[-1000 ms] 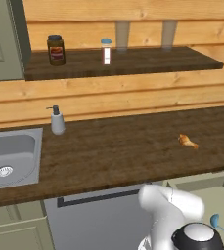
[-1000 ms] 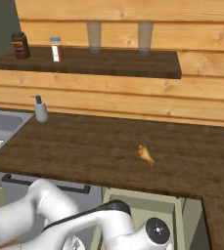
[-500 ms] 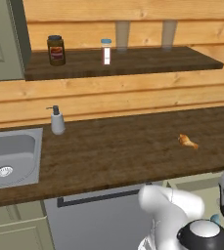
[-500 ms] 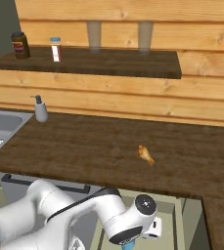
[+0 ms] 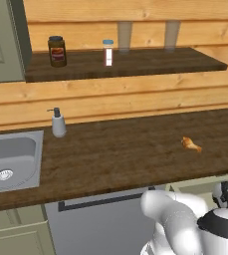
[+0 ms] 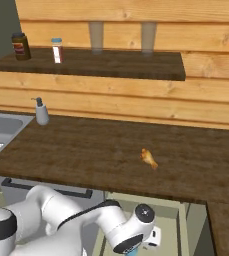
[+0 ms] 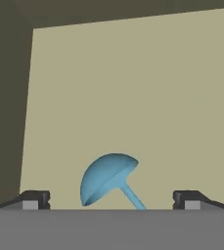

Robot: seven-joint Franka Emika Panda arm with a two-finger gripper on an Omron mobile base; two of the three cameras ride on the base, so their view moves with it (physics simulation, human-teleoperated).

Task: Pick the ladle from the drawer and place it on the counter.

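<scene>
**Operator:** The gripper (image 7: 108,202) hangs inside the drawer (image 7: 147,88), looking down at its pale floor. Its two fingertips (image 7: 35,200) stand wide apart, nothing between them touching either pad, so I read it as open. The ladle (image 7: 107,179) lies between the tips, its blue bowl just ahead of them and its thin handle running back toward the hand and under the edge of my view.

**Trainee:** Why come in at that angle?

**Operator:** I judge the spread jaws are set to straddle the handle, the narrowest part to close on. The bowl is too round to pinch. In the right base view the wrist (image 6: 136,232) sits low over the drawer (image 6: 173,210), below the front lip of the counter (image 6: 86,145).

**Trainee:** How much room is there around the hand?

**Operator:** To the hand's left a dark drawer wall (image 7: 6,107) rises close by; ahead, the far wall meets the floor well beyond the bowl. To the right the floor runs on bare. I cannot tell how close the fingertips are to the floor.

**Trainee:** And for the lift?

**Operator:** The counter's overhang is the edge to mind, I think: the hand should back out toward me before rising. Above, the worktop near the orange food piece (image 6: 148,158) has bare wood on every side, with the soap dispenser (image 6: 41,112) and sink (image 5: 11,162) well off to the left.
</scene>
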